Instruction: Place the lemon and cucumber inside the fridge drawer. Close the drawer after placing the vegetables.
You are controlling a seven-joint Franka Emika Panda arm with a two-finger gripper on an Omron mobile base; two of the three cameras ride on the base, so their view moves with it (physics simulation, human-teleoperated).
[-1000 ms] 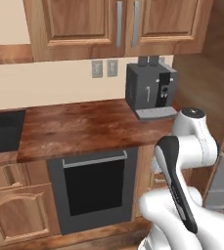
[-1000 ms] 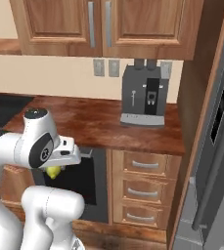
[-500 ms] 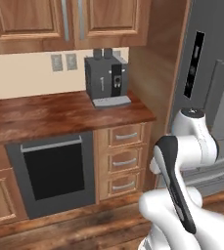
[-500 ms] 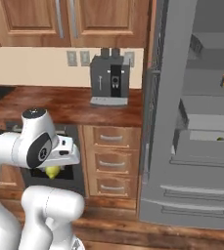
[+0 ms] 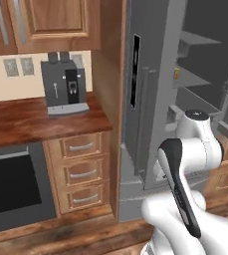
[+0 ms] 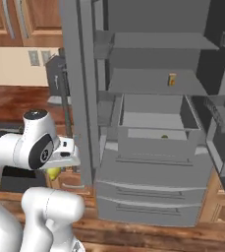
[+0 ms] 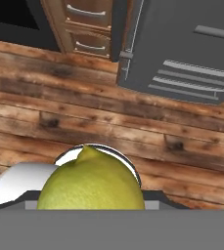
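The gripper [image 6: 55,170] was clamped on the lemon [image 7: 90,186], carried low beside the robot's body and pointing down at the wood floor [image 7: 59,107]. The open drawer [image 6: 153,130] lay ahead and to the right of the jaws and higher up, inside the fridge [image 6: 148,59], with a small dark speck in it, perhaps the cucumber. The arm was folded close, elbow up, so the lemon would need lifting and swinging right.

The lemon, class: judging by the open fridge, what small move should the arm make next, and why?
Probably swing the gripper with the lemon it holds toward the fridge drawer. The drawer stands pulled out, while the lemon hangs low beside the robot, well left of it.
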